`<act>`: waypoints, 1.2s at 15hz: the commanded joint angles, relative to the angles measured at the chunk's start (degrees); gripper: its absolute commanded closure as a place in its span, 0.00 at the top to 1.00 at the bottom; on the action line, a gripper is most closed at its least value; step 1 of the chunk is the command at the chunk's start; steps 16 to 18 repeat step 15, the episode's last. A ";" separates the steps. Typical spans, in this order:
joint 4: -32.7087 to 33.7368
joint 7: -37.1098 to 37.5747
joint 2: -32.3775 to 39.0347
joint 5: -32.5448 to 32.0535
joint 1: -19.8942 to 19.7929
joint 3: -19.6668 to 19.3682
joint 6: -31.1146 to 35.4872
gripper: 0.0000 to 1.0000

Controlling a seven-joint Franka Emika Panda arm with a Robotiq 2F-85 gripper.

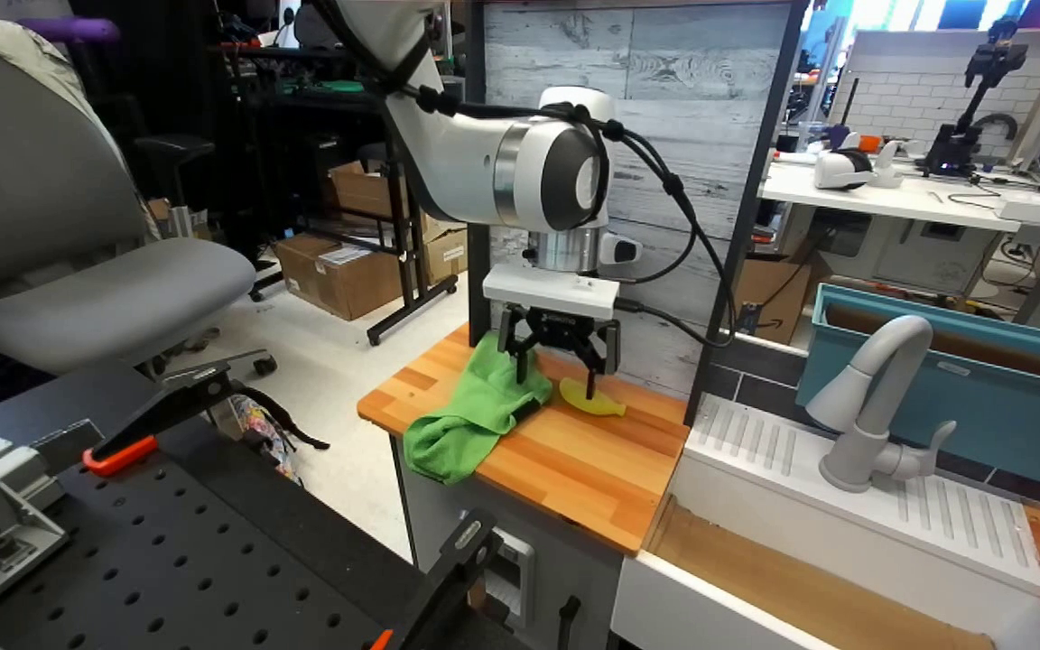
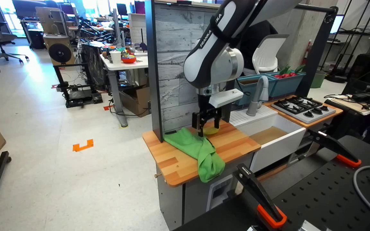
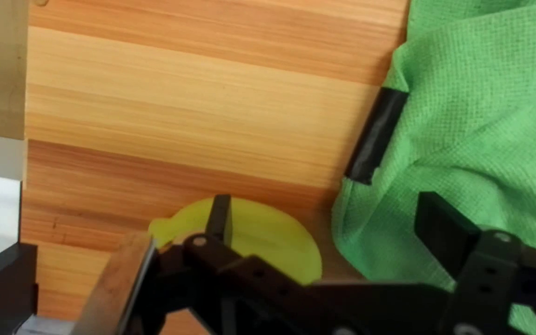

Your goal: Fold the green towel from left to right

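Note:
The green towel (image 1: 461, 424) lies rumpled on the wooden counter, and one end hangs over the front edge. It also shows in an exterior view (image 2: 193, 144) and fills the right of the wrist view (image 3: 477, 111). A black strip (image 3: 377, 135) sits on its edge. My gripper (image 1: 556, 386) is open and points down at the back of the counter; it also shows in an exterior view (image 2: 208, 131) and the wrist view (image 3: 324, 197). One finger is over or at the towel, the other over a yellow banana-like object (image 3: 272, 232). Nothing is held between the fingers. Whether the fingertips touch anything is unclear.
The wooden counter (image 1: 601, 460) ends at a white sink (image 1: 845, 533) with a grey faucet (image 1: 877, 397). A grey wood-pattern panel (image 1: 664, 298) stands close behind the gripper. A black perforated table with clamps (image 2: 265, 199) stands in front.

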 commanded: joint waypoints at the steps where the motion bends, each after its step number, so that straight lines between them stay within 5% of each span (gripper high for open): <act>1: -12.43 -1.03 -8.73 0.01 -1.41 0.73 10.85 1.00; 6: -25.88 -2.70 -17.78 -0.42 -2.46 1.33 22.92 1.00; 9: -31.26 -3.19 -22.24 -1.51 -1.79 0.04 23.59 1.00; 10: -24.79 -2.09 -17.15 -0.51 -1.56 0.42 22.14 1.00; 18: -29.14 -2.30 -20.77 -1.12 -1.59 0.14 22.14 1.00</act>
